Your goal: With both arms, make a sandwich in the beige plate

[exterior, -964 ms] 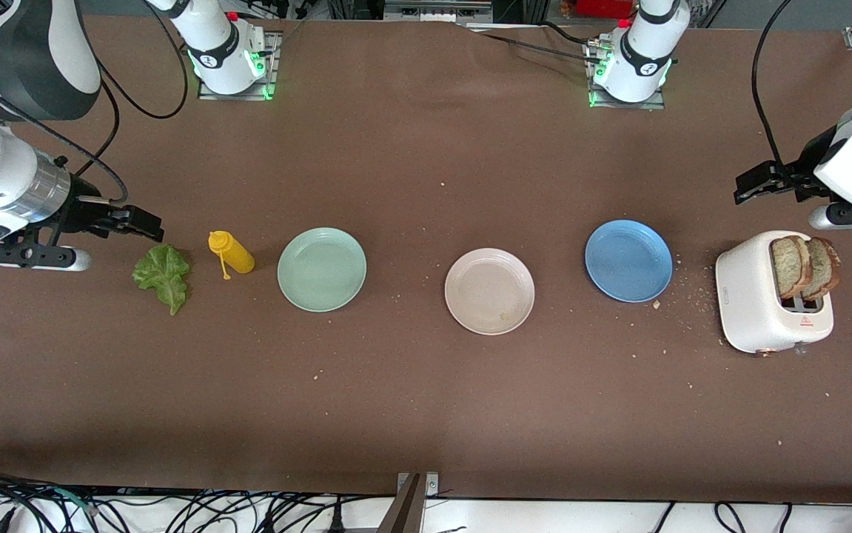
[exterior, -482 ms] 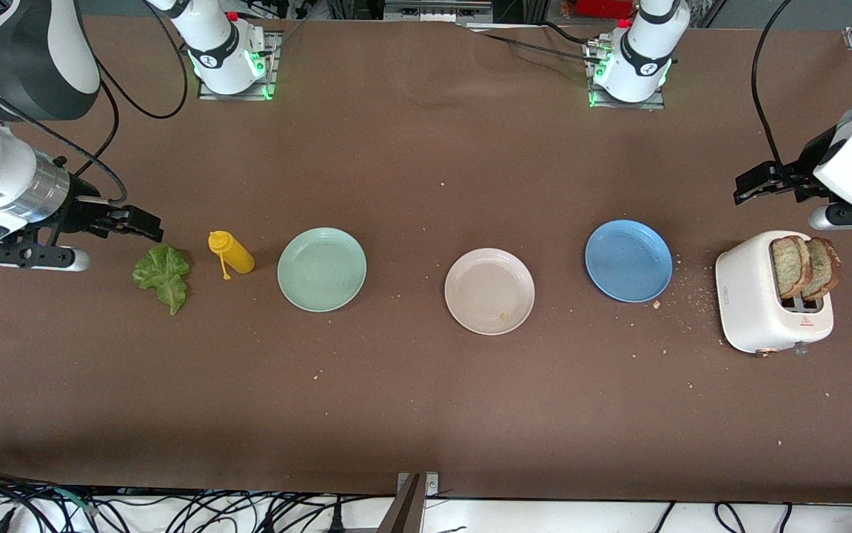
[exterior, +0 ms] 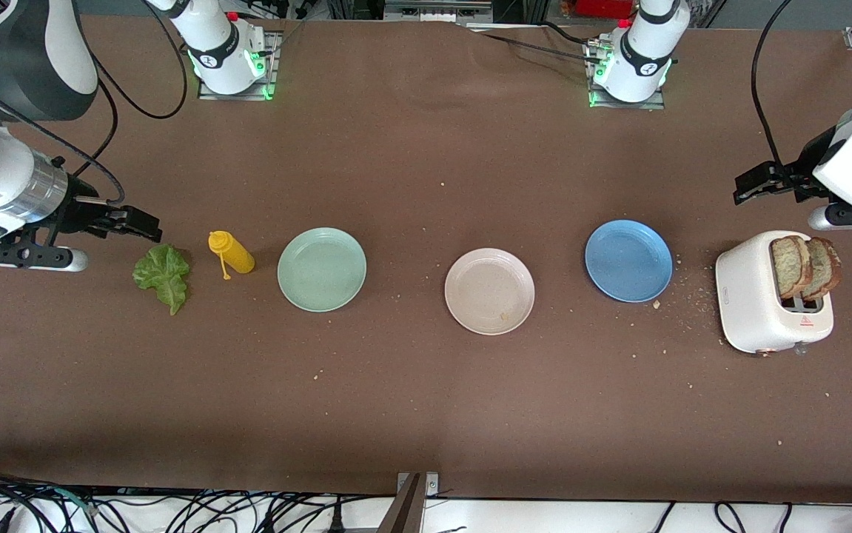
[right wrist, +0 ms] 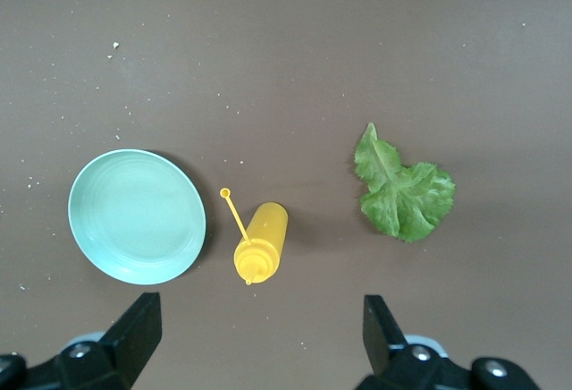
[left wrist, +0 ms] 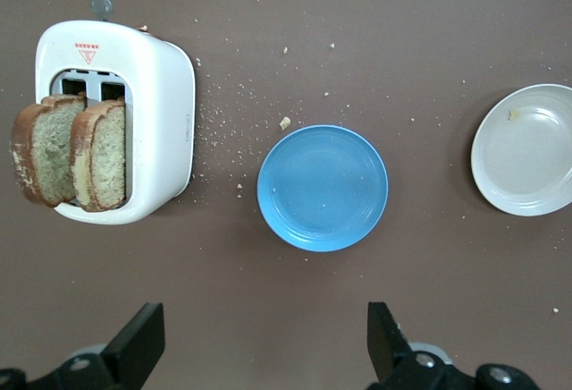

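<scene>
The beige plate [exterior: 489, 291] lies bare at mid-table, also at the edge of the left wrist view [left wrist: 527, 148]. Two toasted bread slices [exterior: 807, 265] [left wrist: 70, 150] stand upright in the white toaster [exterior: 755, 300] [left wrist: 161, 122]. A green lettuce leaf [exterior: 162, 275] [right wrist: 404, 193] lies flat at the right arm's end of the table. My right gripper [exterior: 146, 223] [right wrist: 259, 341] hangs open over the table just beside the lettuce, with nothing in it. My left gripper [exterior: 753, 185] [left wrist: 265, 345] hangs open and empty over the table by the toaster.
A yellow squeeze bottle [exterior: 231, 252] [right wrist: 261, 242] lies between the lettuce and a mint green plate [exterior: 321, 269] [right wrist: 137, 216]. A blue plate [exterior: 628, 260] [left wrist: 323, 187] sits between the beige plate and the toaster. Crumbs lie scattered around the toaster.
The right gripper has stayed beside the lettuce. The left arm, plates, bread and lettuce have not visibly moved.
</scene>
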Tool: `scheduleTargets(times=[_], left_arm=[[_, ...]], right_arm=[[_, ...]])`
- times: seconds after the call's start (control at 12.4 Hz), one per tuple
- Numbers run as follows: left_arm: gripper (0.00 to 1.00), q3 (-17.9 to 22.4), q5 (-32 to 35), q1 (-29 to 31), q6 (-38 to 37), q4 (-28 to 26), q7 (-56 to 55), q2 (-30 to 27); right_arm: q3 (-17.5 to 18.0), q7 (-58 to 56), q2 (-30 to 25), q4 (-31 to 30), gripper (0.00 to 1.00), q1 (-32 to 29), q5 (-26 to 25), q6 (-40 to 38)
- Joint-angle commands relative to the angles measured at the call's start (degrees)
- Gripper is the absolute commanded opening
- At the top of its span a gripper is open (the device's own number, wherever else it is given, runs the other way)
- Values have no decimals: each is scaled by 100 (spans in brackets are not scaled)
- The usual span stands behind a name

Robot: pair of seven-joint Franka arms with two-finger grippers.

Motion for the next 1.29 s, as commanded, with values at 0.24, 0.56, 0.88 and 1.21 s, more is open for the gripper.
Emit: scheduleTargets(times=[0.24, 0.56, 0.88, 1.21], left_arm=[[100, 31, -101, -30, -44, 100, 48, 32], [100, 31, -101, -30, -53, 100, 48, 32], [100, 31, -101, -21, -106, 65, 66, 41], [100, 22, -84, -135, -89, 100, 83, 496]], right_arm=[[-2, -65, 35, 37, 100, -26, 10, 2], [7, -100, 8, 46, 100, -9, -561, -60], [7, -109, 17, 37, 100, -9, -518, -68], [7, -109, 26, 37, 100, -9, -518, -68]])
